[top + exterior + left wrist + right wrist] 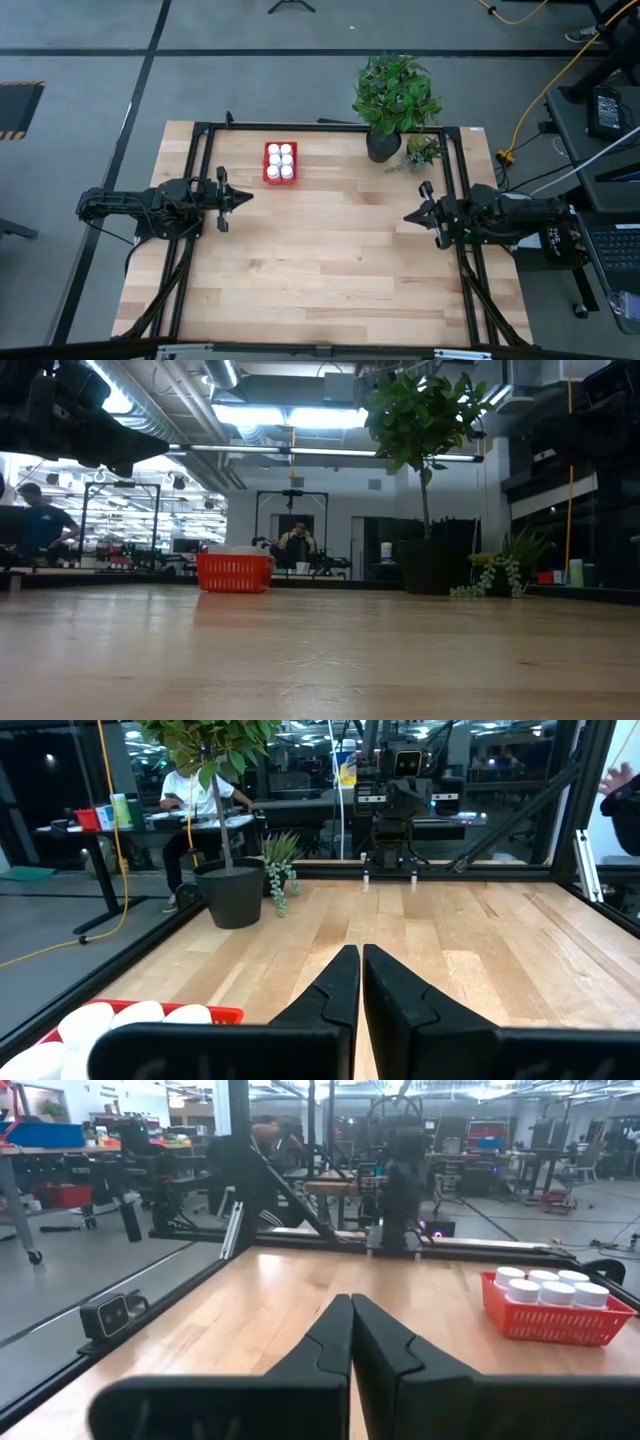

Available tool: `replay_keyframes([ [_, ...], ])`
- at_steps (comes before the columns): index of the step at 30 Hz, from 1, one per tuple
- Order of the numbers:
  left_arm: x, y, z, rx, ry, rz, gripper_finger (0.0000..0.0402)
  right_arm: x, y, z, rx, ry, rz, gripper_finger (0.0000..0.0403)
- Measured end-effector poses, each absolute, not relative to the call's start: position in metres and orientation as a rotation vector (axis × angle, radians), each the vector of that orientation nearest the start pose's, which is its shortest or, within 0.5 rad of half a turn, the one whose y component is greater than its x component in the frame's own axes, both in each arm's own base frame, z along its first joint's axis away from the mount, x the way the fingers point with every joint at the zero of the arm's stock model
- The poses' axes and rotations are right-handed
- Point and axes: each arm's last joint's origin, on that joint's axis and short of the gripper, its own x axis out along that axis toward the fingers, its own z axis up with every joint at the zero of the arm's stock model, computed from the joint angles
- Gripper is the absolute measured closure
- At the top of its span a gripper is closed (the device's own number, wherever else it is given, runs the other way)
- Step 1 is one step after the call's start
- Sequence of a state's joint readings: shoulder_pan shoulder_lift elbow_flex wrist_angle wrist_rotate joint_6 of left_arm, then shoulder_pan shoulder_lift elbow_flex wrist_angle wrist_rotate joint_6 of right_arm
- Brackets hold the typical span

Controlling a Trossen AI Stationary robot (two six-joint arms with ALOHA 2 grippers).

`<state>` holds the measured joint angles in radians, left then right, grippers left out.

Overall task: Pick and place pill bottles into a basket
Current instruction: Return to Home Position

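**Q:** What is hidden or hard to make out?

**A:** In the low view, the small bright red rectangular plastic basket (234,573) stands far off across the pale wooden table (320,660). Of the six small white plastic pill bottles (287,160) inside it, only a faint white strip of caps shows above the rim. The arms there are just dark shapes at the upper corners, so neither pincer can be read from that view. In the left wrist view the basket is cut off at the picture's edge and partly hidden behind the gripper's own body. Only a few caps show.

**Q:** Where do the bottles stand?

**A:** Seen from above, all six stand upright in the basket, two columns of three, filling it. The basket sits near the table's far edge, on the left arm's side of the middle. A leafy green plant (383,145) in a dark pot stands well apart from it, along the same edge on the right arm's side.

**Q:** And the pincers?

**A:** The left gripper (359,955) has its two dark fingers pressed together with nothing between them. It hangs over bare wood at the table's left side, near the basket but apart from it. The right gripper (350,1302) is likewise closed and empty. It is over the table's right side and points across at the other arm.
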<state>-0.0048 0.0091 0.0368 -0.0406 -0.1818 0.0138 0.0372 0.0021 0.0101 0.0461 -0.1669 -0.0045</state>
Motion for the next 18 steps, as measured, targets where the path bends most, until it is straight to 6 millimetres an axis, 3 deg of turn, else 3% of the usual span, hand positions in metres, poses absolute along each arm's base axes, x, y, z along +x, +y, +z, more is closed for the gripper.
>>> replay_keyframes([
  [18, 0.0955, 0.0048, 0.1714, 0.015, 0.015, 0.177, 0.0389, 0.0965, 0.0084, 0.171, -0.008, -0.054, 0.204, 0.0393],
])
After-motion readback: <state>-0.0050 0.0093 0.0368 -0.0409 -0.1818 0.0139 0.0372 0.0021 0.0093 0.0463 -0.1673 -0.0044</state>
